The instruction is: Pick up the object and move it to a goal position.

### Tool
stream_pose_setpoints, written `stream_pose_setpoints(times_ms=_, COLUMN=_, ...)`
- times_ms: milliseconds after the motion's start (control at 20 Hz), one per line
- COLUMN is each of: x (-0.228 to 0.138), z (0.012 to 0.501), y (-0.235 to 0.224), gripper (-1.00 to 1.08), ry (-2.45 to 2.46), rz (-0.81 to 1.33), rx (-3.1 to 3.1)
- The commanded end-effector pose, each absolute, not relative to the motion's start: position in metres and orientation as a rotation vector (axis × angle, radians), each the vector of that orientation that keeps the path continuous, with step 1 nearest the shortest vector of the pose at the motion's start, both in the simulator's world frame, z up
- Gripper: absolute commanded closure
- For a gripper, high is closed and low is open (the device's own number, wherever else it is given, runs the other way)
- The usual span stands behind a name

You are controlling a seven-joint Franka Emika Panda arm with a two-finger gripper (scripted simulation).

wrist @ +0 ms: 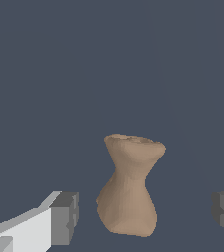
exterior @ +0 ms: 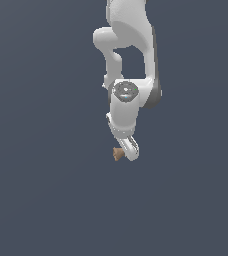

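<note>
The object (exterior: 118,154) (wrist: 130,186) is a small tan-brown spool-shaped piece, pinched at the waist with flared ends, lying between the pincer's (wrist: 146,216) spread fingers, touching neither.

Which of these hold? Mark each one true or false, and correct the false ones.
1. The tan object sits between the two fingers. True.
2. The jaws are shut on the object. False: in the wrist view, gaps show on both sides of it.
3. The object is narrow in the middle with flared ends. True.
4. Several other objects lie beside it. False: only this one piece shows.
5. In the exterior view, the object peeks out at the gripper. True.
</note>
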State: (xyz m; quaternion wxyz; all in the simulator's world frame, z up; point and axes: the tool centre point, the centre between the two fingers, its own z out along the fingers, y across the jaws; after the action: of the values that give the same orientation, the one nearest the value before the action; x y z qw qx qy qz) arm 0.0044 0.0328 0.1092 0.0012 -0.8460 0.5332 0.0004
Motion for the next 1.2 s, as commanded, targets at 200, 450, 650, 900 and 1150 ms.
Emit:
stream_pose_setpoints(times_ms=200, x=0.004, z=0.105, y=0.036, gripper=-0.92, ry=1.792, rz=0.000, rx=-2.580)
stream_pose_setpoints(times_ms=450, x=0.004, z=0.104, y=0.038, gripper=-0.92, ry=1.829, rz=0.000, rx=-2.554)
stream_pose_setpoints(times_ms=650, x=0.004, z=0.103, y=0.038, gripper=-0.92, ry=1.827, rz=0.000, rx=-2.556)
stream_pose_setpoints(times_ms=900, x=0.003, z=0.090, y=0.038, gripper=-0.92, ry=1.829, rz=0.000, rx=-2.554)
stream_pose_setpoints(times_ms=1150, x=0.002, z=0.064, y=0.038, gripper=-0.92, ry=1.832, rz=0.000, rx=-2.552)
